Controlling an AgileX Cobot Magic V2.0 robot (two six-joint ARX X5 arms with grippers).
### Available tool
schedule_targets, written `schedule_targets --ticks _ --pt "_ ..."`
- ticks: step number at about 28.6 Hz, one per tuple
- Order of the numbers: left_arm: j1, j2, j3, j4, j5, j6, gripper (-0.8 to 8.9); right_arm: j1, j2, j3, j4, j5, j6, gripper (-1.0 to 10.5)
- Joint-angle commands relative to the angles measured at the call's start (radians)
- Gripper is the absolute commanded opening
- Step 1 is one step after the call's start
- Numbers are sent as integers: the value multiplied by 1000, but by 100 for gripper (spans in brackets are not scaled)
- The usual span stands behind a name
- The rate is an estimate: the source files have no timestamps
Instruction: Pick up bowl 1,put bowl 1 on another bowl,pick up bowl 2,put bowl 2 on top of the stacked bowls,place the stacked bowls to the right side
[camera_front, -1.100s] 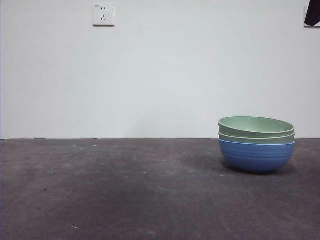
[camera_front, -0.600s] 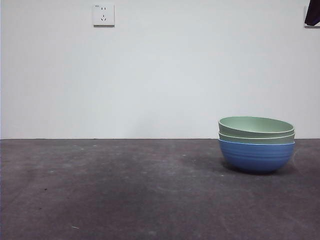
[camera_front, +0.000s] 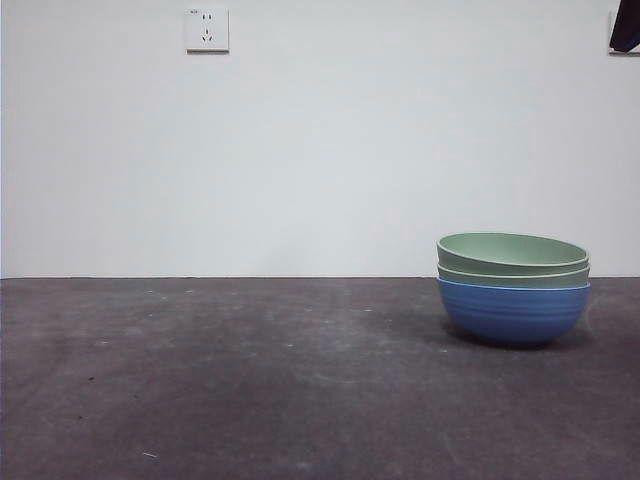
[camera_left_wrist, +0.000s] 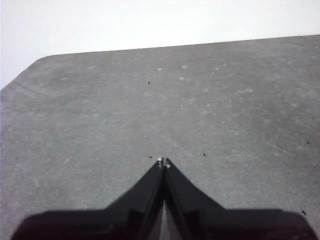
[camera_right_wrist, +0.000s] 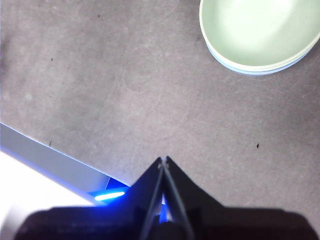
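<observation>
Standing unchanged from the two earlier front frames: the stacked bowls (camera_front: 513, 288), on the right part of the table (camera_front: 250, 380), well clear of any gripper.

Stack, front view: blue bowl (camera_front: 513, 312) at the bottom, resting on the table; lower pale green bowl (camera_front: 513, 276) nested in it, only its rim band showing; upper pale green bowl (camera_front: 512, 253) nested on top, sitting slightly tilted. No item has shifted over the last second, and the dark arm tip (camera_front: 625, 27) at the top right corner holds the same place.

Background, front view only: white wall with a wall socket (camera_front: 207, 29) high on the left.

Right gripper (camera_right_wrist: 163, 161): jaws closed tip to tip, gripping nothing, held above bare table apart from the stack. Its wrist view alone looks down into the stack: the pale interior of the top bowl and layered rims, with only a thin bluish line at the outer edge. It also shows the table's edge and a blue light (camera_right_wrist: 109, 196), neither seen from the front.

Left gripper (camera_left_wrist: 164, 162): jaws closed together, gripping nothing. Its wrist view shows only bare grey table and a rounded table corner; no bowl appears.
</observation>
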Motion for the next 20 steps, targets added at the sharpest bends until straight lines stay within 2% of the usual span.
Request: schedule_targets --ticks 1,20 --pt "3 -3 -13 -3 3 -14 -3 1 0 -1 5 3 -5 3" --pt "3 -3 -13 -3 3 -14 -3 1 0 -1 5 4 -20 3"
